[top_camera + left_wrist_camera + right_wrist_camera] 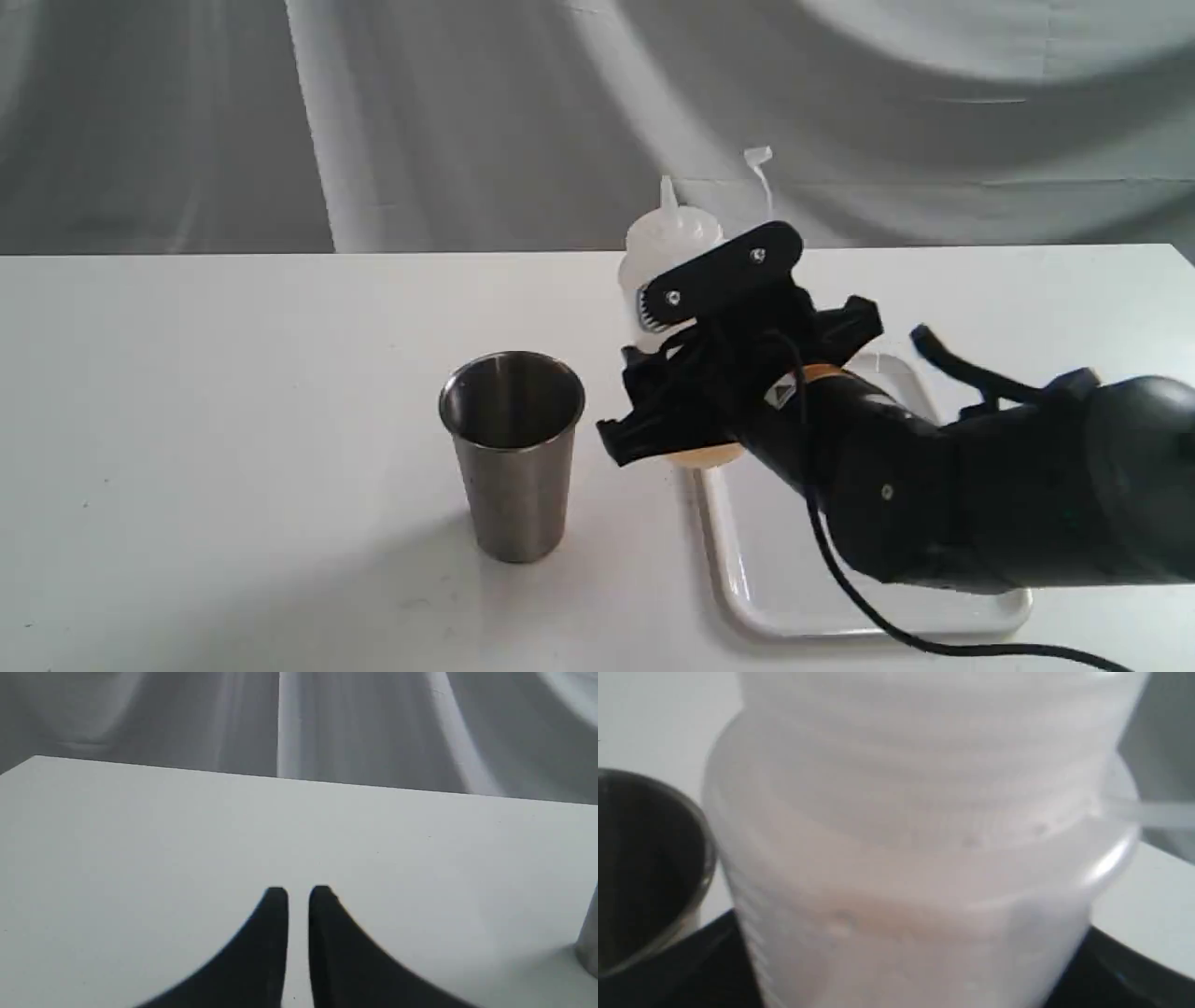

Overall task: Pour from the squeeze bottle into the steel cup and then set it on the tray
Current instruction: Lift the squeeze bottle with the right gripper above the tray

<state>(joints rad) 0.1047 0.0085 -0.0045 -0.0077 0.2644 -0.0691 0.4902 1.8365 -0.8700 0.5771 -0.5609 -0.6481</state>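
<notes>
The right gripper (644,369) is clamped across the body of the squeeze bottle (668,250), one black finger (724,273) on each side of it, with amber liquid at the base. The bottle is upright, nozzle up, with its small cap (758,156) raised on a thin strap behind it. Its base hangs above the tray's (822,597) left edge, clear of the tray. The steel cup (512,457) stands upright on the white table (233,420), near the bottle on its left, not touching it.

The left gripper (299,896) has its two dark fingers (275,933) drawn almost together, with only a thin slit of table between them, and they hold nothing.

The right wrist view shows what the exterior view hides: the ribbed translucent wall of the bottle fills the frame, the black fingers press in from both sides, and the dark inside of the cup sits close beside it. The left wrist view catches only a sliver of the cup's wall at the frame edge. The left gripper does not appear in the exterior view.
</notes>
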